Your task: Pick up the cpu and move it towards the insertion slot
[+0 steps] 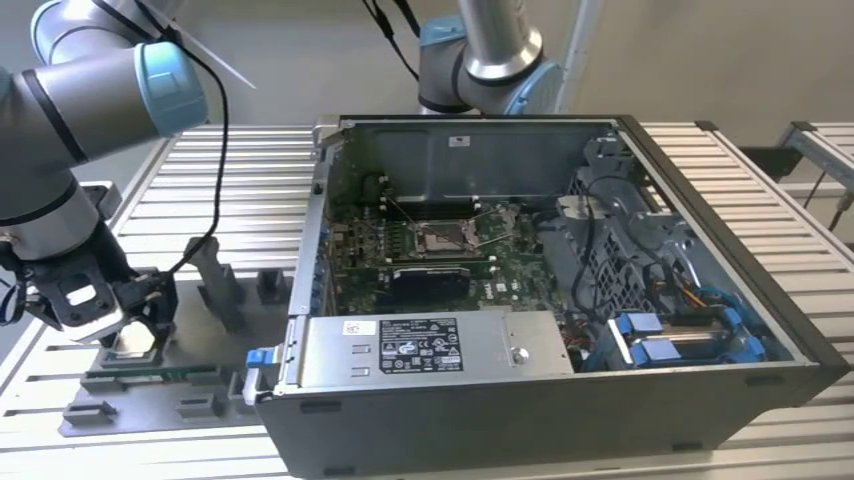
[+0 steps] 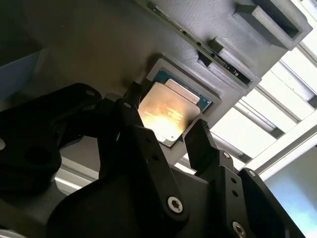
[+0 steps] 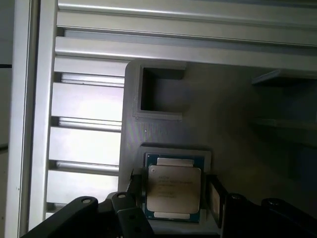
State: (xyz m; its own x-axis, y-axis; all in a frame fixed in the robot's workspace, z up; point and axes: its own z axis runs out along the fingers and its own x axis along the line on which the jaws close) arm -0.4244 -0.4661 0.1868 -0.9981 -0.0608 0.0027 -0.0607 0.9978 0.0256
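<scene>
Cpu (image 3: 174,192) in recess (image 3: 198,149), end effector (image 3: 176,189) fingers (image 3: 215,198) just beside opposite edges

Smooth silver metal cpu (image 3: 174,191) lid, softly glossy, on green board. Matt grey, finely ribbed tray (image 3: 163,129), probably printed plastic. Matt black gripper fingers (image 2: 200,144). Ribbed bare-aluminium table (image 3: 84,99), satin sheen.

Cpu (image 3: 174,191) in grey holder (image 3: 163,134) recess, claw (image 3: 175,196) straddling it, perhaps touching

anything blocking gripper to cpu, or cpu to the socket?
Nothing visible between the gripper and the cpu; it sits right at the chip. On the way to the socket, the computer case's side wall on the exterior view's left stands between.
</scene>
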